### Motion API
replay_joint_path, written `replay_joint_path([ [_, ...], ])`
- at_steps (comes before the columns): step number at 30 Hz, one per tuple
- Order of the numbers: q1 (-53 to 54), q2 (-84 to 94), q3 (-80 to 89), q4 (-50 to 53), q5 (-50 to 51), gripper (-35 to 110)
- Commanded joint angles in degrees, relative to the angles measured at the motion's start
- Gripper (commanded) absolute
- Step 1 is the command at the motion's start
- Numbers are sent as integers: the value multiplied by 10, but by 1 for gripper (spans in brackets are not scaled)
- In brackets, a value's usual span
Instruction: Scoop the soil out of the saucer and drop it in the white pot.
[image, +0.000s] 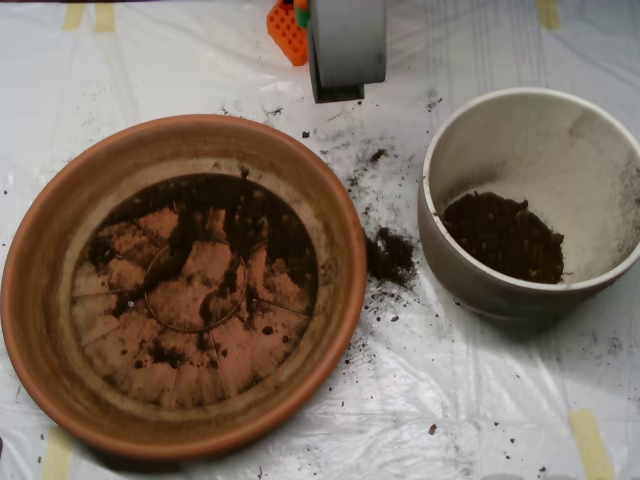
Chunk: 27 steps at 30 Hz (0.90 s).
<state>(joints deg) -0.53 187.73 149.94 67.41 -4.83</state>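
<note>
My scoop (346, 50) hangs at the top of the overhead view, a grey rounded shell with an orange part (287, 30) just beside it on the left. It sits above the gap between the two vessels, touching neither — and from this angle I cannot tell whether its halves are parted or closed.

Down below on the left, the saucer (40, 290) spreads wide, terracotta, its pale ring running round the inner wall. Soil (225, 225) is smeared thin across the upper part of its base, dark streaks trailing down over the radial lines, with a few small clumps lower down.

On the right stands the white pot (520, 150), dusty cream inside. A dark heap of soil (503, 235) lies in its bottom, pressed toward the near-left wall.

Between the two — a spilled clump (390, 255) on the plastic sheet (450, 400), just beside the pot's outer wall, and loose grains scattered up toward my scoop. Strips of yellow tape (590, 440) hold the sheet near the corners.
</note>
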Motion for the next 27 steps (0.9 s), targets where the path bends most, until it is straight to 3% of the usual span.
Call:
replay_joint_path([
  [1, 4, 41, 6, -7, -19, 31],
  [9, -27, 41, 127, -63, -49, 16],
  [16, -118, 41, 186, -80, -16, 7],
  [27, -166, 41, 238, -98, 0, 4],
])
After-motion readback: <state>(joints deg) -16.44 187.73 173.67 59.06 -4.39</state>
